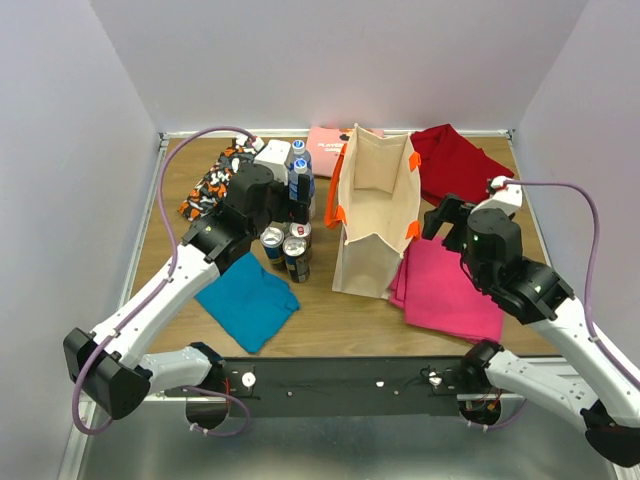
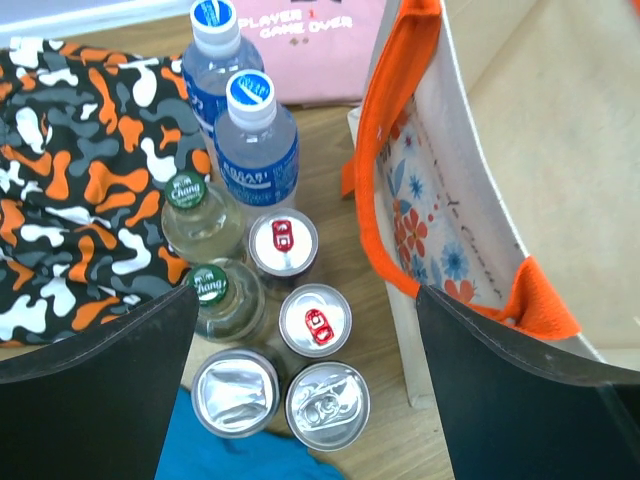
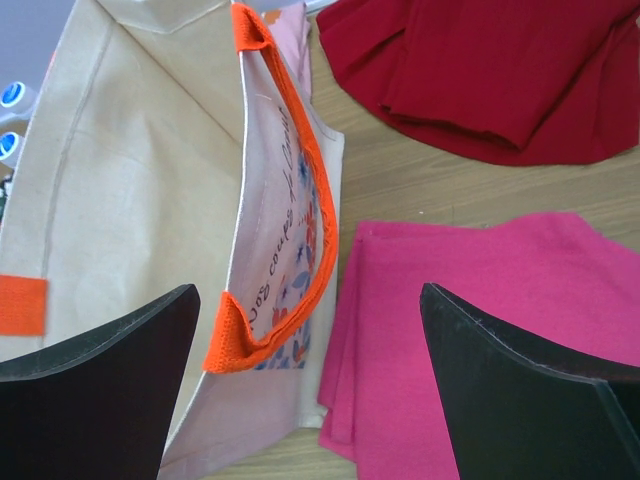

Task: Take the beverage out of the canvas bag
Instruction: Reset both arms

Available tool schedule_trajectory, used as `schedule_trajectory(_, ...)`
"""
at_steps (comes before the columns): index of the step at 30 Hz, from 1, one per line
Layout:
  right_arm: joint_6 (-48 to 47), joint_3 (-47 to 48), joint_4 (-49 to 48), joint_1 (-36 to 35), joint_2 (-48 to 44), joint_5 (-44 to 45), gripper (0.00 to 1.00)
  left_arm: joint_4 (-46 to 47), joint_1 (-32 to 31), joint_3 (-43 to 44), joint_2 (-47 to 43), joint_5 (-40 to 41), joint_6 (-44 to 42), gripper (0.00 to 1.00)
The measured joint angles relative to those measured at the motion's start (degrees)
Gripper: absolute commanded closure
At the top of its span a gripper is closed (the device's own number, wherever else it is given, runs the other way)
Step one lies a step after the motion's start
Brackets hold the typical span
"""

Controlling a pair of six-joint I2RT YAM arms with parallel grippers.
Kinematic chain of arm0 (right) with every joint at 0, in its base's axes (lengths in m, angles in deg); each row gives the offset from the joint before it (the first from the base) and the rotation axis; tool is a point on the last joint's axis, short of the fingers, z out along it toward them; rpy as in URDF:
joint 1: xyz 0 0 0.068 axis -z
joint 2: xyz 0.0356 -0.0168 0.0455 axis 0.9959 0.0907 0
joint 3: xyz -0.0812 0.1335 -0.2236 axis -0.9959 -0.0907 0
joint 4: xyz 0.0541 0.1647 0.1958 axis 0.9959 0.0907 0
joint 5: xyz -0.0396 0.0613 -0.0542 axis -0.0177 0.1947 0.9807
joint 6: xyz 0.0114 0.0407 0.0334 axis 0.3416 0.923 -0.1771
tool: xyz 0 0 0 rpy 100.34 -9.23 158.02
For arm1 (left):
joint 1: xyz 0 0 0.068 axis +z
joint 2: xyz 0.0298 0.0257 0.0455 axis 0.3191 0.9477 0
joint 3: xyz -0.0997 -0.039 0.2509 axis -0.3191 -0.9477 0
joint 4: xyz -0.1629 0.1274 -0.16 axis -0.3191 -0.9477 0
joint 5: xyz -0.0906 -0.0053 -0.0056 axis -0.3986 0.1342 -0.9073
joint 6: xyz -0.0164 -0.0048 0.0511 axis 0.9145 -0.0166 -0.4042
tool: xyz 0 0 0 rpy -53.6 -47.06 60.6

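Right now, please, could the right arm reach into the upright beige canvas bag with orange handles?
Probably yes: the canvas bag stands open-topped, nothing covers its mouth, and the open right gripper hangs above its right rim.

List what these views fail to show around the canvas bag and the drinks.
- Beige canvas bag floor: top view, its near wall may hide the near strip.
- Silver cans labels: left wrist view shows only their tops.
- Script on the bag's side: right wrist view, the orange handle crosses it.
- Blue cloth: left wrist view, cut by the bottom edge, overlapped by cans.
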Motion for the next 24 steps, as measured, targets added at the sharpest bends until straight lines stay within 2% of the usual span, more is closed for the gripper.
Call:
schedule_trajectory(11, -5.9, 5.6, 0.5, 0.7, 3.5, 0.0, 0.0, -1.9, 5.8, 4.2, 1.6, -7.5, -1.0, 0.01)
schedule_trajectory(15, -8.5, 6.9, 0.3, 4.0, 6.7, -1.9, 0.0, -3.3, 7.2, 4.6, 1.9, -9.5, -1.1, 0.01)
schedule_trajectory(21, -12.4, 6.9, -1.9, 18.6, 10.5, -12.6, 0.0, -3.9, 11.5, 7.1, 3.2, -13.9, -1.7, 0.01)
schedule_trajectory(24, -14.1, 7.0, -3.4, 28.0, 12.8, -19.1, 0.0, -3.8, 14.3, 7.7, 4.2, -15.9, -1.7, 0.01)
